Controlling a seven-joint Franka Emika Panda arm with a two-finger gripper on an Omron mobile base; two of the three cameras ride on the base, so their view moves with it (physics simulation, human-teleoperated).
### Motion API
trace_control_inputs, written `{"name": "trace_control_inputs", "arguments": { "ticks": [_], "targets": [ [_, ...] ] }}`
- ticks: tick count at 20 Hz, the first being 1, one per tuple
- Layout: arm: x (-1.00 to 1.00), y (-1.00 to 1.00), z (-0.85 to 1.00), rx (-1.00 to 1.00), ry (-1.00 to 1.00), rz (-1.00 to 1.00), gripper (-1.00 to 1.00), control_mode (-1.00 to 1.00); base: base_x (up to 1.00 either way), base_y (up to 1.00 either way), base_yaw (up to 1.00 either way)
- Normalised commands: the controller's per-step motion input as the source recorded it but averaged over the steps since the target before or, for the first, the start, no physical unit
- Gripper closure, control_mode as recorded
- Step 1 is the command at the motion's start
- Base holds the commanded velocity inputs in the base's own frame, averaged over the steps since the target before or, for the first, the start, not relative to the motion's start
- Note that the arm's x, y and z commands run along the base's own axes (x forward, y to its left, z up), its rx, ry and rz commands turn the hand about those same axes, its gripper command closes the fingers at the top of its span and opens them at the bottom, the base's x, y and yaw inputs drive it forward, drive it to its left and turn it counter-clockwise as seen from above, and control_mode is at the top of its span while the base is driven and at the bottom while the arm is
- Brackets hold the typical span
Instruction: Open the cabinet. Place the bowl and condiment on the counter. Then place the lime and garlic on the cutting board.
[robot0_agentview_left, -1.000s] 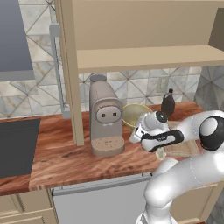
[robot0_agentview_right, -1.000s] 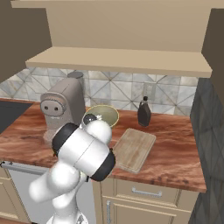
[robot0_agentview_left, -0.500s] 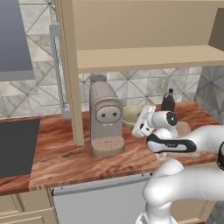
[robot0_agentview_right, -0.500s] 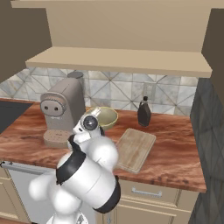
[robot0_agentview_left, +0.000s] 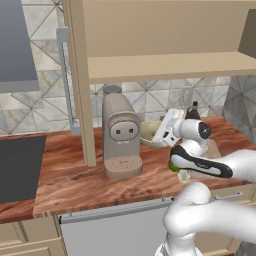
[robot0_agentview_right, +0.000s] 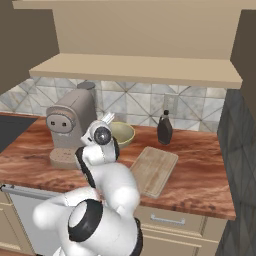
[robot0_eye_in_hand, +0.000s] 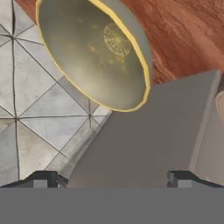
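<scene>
The cabinet (robot0_agentview_left: 150, 67) stands open, its shelf (robot0_agentview_right: 135, 70) bare. On the counter (robot0_agentview_left: 65, 175) the olive bowl (robot0_agentview_left: 149, 131) sits behind the coffee machine's right side, and the dark condiment (robot0_agentview_right: 165, 129) bottle stands further right by the tiled wall. My gripper (robot0_agentview_left: 161, 131) hangs open just above the bowl (robot0_eye_in_hand: 92, 52), its fingertips (robot0_eye_in_hand: 41, 179) wide apart and holding nothing. The lime (robot0_agentview_left: 173, 166) and garlic (robot0_agentview_left: 184, 175) lie near the counter's front edge, partly hidden by my arm. The cutting board (robot0_agentview_right: 155, 170) lies right of the bowl (robot0_agentview_right: 122, 134).
A grey coffee machine (robot0_agentview_left: 120, 135) stands close to the left of the gripper and looms large as the coffee machine (robot0_eye_in_hand: 148, 140) in the hand view. A dark cooktop (robot0_agentview_left: 17, 165) lies at the far left. The open cabinet door (robot0_agentview_left: 77, 80) juts out edge-on over the counter.
My arm has shifted slightly, carrying the hand up a little to just above the bowl beside the coffee machine. The jaws opened and let go of the bowl. The bowl, tilted before, has settled level on the counter.
</scene>
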Motion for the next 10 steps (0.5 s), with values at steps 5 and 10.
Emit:
{"name": "trace_control_inputs", "arguments": {
  "ticks": [5,10],
  "targets": [
    [-0.02,-0.51,1.0,-0.01,0.05,0.02,-1.0,-1.0,0.0,0.0,0.0],
    [-0.32,-0.33,1.0,0.0,0.25,0.0,-1.0,-1.0,0.0,0.0,0.0]
  ]
}}
